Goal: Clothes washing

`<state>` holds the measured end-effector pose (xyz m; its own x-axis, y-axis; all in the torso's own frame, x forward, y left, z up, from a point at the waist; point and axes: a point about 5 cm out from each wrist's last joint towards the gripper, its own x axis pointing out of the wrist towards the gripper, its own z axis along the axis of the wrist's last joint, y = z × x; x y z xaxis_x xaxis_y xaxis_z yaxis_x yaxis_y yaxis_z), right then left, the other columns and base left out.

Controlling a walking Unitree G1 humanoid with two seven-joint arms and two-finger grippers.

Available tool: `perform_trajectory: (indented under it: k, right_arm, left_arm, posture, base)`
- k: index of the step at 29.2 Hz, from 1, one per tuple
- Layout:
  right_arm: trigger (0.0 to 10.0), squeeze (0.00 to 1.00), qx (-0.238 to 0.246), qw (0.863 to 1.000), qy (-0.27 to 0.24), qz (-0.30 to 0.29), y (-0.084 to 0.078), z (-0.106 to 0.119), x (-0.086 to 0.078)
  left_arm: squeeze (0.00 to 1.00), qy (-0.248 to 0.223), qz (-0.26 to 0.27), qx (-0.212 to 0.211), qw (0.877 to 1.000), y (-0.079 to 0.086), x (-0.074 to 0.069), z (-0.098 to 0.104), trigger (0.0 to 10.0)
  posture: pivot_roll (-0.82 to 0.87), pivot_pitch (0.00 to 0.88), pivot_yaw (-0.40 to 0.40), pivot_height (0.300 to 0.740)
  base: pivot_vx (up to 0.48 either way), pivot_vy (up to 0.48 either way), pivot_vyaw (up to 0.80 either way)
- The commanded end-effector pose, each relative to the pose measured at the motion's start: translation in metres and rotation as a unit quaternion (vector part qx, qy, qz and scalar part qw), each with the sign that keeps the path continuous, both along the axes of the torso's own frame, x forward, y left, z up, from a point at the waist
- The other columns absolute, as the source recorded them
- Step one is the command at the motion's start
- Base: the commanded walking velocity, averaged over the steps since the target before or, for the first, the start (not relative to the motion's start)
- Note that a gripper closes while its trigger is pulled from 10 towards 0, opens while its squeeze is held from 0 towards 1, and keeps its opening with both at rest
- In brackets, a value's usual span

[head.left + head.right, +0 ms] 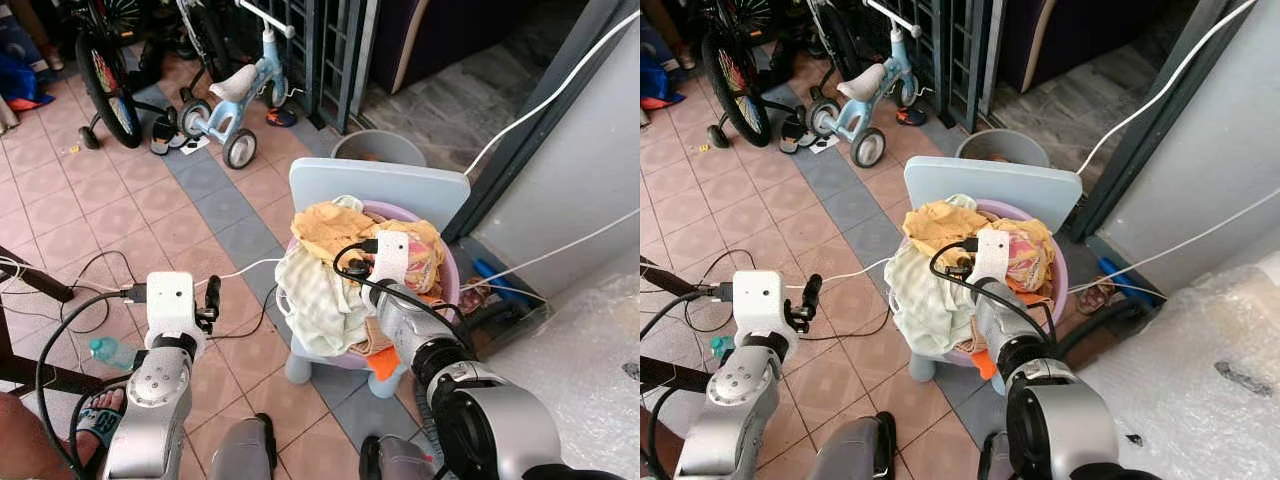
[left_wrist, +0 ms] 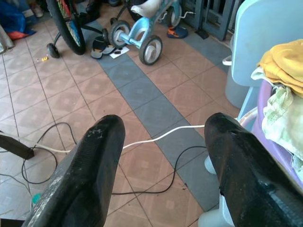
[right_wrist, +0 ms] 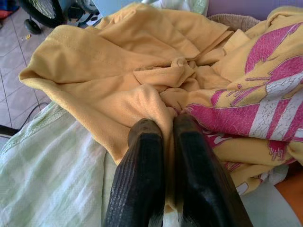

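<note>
Yellow cloth [image 3: 118,75] on top of the laundry heap in a purple basin [image 1: 447,283], itself set on a pale blue plastic chair [image 1: 380,185]. Pinched at a fold near the heap's middle between the two black fingers [image 3: 142,179] of the right gripper [image 3: 163,124], closed tight on the fabric with only cloth between them. Just beside that fold, a yellow garment with a pink and white print [image 3: 265,104], touching the yellow cloth; on the other side, a pale green cloth [image 1: 315,295] draped over the basin's rim and hanging down the chair front. Something orange [image 1: 383,362] hanging out over the basin's front rim. Left of the chair, over the tiled floor [image 1: 150,200], the left gripper [image 2: 163,132], fingers spread wide and holding nothing, well apart from the basin. Below it, white and black cables [image 2: 161,137] across the tiles. Behind the chair, a grey bucket [image 1: 378,148]; farther back and to the left, a light blue child's tricycle [image 1: 232,95] and a bicycle wheel [image 1: 105,85]. Near the left arm, a plastic bottle [image 1: 110,352] on the floor and a person's sandalled foot [image 1: 98,415].
</note>
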<state>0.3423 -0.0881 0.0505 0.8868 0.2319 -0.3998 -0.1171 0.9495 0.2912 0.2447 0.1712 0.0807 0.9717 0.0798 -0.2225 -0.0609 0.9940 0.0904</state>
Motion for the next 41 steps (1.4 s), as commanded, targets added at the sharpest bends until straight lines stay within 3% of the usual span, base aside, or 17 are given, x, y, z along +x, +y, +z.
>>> perform_trajectory:
  k: [1,4,7,8,9,10,15,17,24,31,32,41]
  right_arm:
    - [0.0,0.0,0.024,0.999,-0.035,-0.001,0.002,0.015,0.008]
    - [0.0,0.0,0.063,0.994,-0.087,-0.014,-0.006,0.035,0.017]
    - [0.0,0.0,0.076,0.988,-0.136,-0.016,-0.013,0.052,0.02]
    - [0.0,0.0,0.074,0.981,-0.18,-0.019,-0.021,0.066,0.019]
    - [0.0,0.0,0.074,0.981,-0.18,-0.019,-0.021,0.066,0.019]
    - [0.0,0.0,0.066,0.972,-0.224,-0.021,-0.031,0.079,0.013]
    - [0.0,0.0,0.033,0.961,-0.274,-0.024,-0.05,0.088,-0.009]
    - [0.0,0.0,0.012,0.953,-0.302,-0.022,-0.06,0.097,-0.035]
    - [0.0,0.0,-0.044,0.943,-0.329,-0.003,-0.058,0.108,-0.059]
    - [0.0,0.0,-0.061,0.927,-0.369,0.028,-0.041,0.136,-0.058]
    - [9.8,0.0,-0.065,0.929,-0.363,0.029,-0.041,0.134,-0.057]
    - [10.0,0.0,-0.075,0.937,-0.339,0.026,-0.042,0.128,-0.056]
  left_arm:
    - [0.0,0.004,0.006,0.003,1.0,0.002,0.0,-0.003,10.0]
    - [0.0,-0.002,0.0,0.001,1.0,-0.001,0.009,-0.001,10.0]
    - [0.0,-0.019,-0.008,-0.008,1.0,-0.005,0.016,0.002,10.0]
    - [0.0,-0.025,-0.01,-0.014,1.0,-0.009,0.02,0.005,10.0]
    - [0.0,-0.025,-0.01,-0.014,1.0,-0.009,0.02,0.005,10.0]
    - [0.0,-0.026,-0.014,-0.017,0.999,-0.014,0.025,0.005,10.0]
    - [0.0,-0.026,-0.019,-0.025,0.999,-0.02,0.029,0.002,10.0]
    - [0.0,-0.032,-0.026,-0.03,0.999,-0.024,0.03,0.001,10.0]
    - [0.0,-0.034,-0.044,-0.036,0.998,-0.033,0.032,-0.002,10.0]
    - [0.0,-0.046,-0.058,-0.03,0.997,-0.038,0.038,0.001,10.0]
    - [0.0,-0.047,-0.057,-0.03,0.997,-0.038,0.038,0.0,10.0]
    - [0.0,-0.043,-0.053,-0.025,0.997,-0.037,0.035,-0.004,10.0]
  posture:
    - [0.15,0.083,-0.017,0.74]
    - [0.13,0.062,-0.002,0.74]
    - [0.09,0.047,0.019,0.74]
    - [0.07,0.044,0.026,0.74]
    - [0.07,0.044,0.026,0.74]
    - [0.06,0.039,0.027,0.74]
    - [0.03,0.027,0.036,0.74]
    - [0.01,0.023,0.044,0.74]
    - [-0.04,0.025,0.073,0.74]
    - [-0.04,0.029,0.075,0.74]
    - [-0.04,0.03,0.072,0.74]
    - [-0.03,0.034,0.07,0.74]
  base:
    - [0.0,0.0,0.0]
    - [0.0,0.0,0.0]
    - [0.0,0.0,0.0]
    - [0.0,0.0,0.0]
    - [0.0,0.0,0.0]
    - [0.0,0.0,0.0]
    - [0.0,0.0,0.0]
    - [0.0,0.0,0.0]
    - [0.0,0.0,0.0]
    - [0.0,0.0,0.0]
    - [-0.24,0.0,0.0]
    - [-0.082,0.0,0.0]
